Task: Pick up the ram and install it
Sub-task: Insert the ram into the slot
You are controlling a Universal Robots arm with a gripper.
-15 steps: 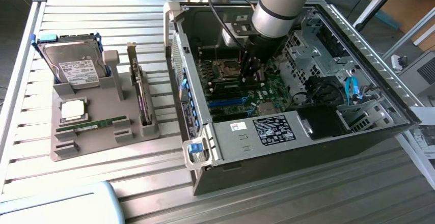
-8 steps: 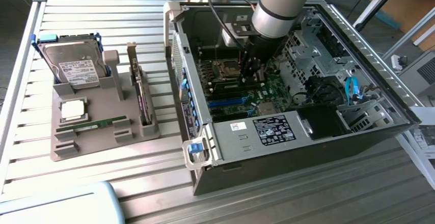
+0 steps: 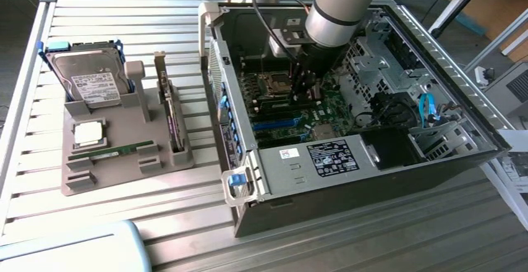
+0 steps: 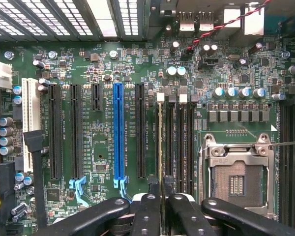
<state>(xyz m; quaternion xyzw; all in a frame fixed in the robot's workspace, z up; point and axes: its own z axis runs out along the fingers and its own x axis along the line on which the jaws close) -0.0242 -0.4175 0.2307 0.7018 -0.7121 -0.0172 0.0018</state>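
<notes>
While the claw (image 4: 162,197) grips the ram (image 4: 160,142) edge-on over the memory slots (image 4: 181,142), pick-up is done; seating appears unfinished.

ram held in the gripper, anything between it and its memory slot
Nothing visible does. The ram, edge-on in the gripper, lines up along the memory slot beside a long black expansion slot, no cable or part crossing between.

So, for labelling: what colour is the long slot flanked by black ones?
Blue; the slot shows best in the wrist view.
</notes>
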